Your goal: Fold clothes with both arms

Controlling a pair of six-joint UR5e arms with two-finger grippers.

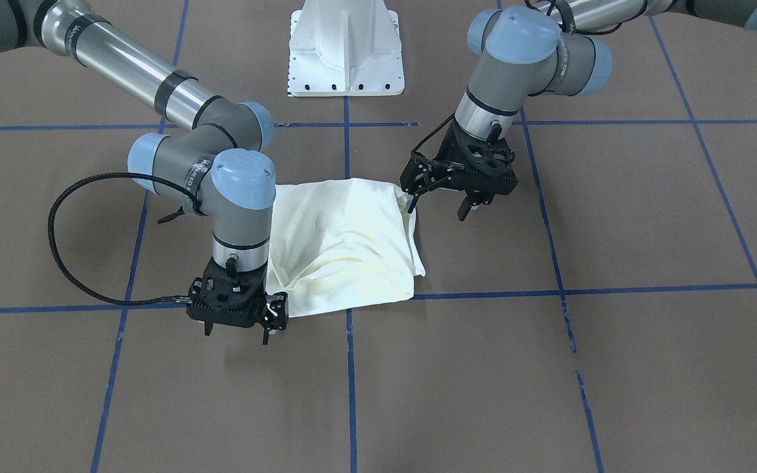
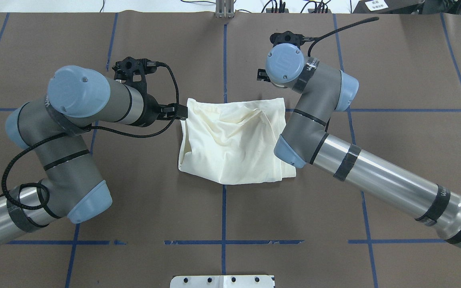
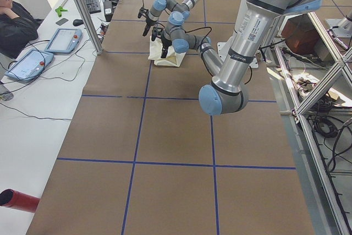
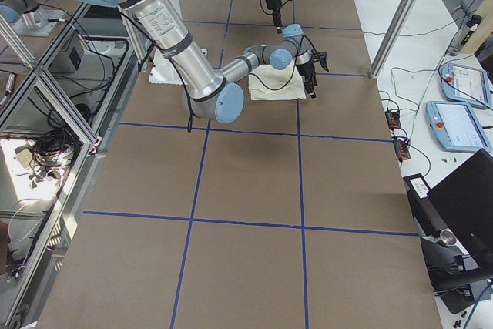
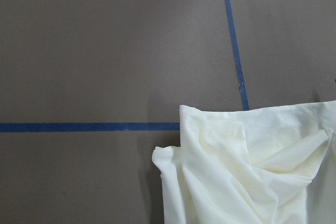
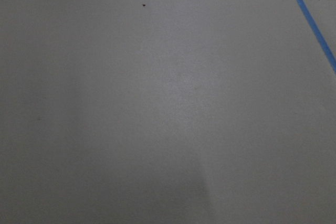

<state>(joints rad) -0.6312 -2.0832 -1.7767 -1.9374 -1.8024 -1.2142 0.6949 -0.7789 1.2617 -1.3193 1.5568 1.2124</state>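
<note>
We judge the shirt (image 1: pixel 345 243) nearly folded, a rumpled square; our left gripper (image 1: pixel 436 210) and right gripper (image 1: pixel 236 334) both hang spread and empty; smoothing remains

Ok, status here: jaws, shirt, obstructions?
Left gripper open by the shirt's left edge. Right gripper open, empty, off its far corner. Shirt folded, rumpled, plain side up. White base well apart.
</note>
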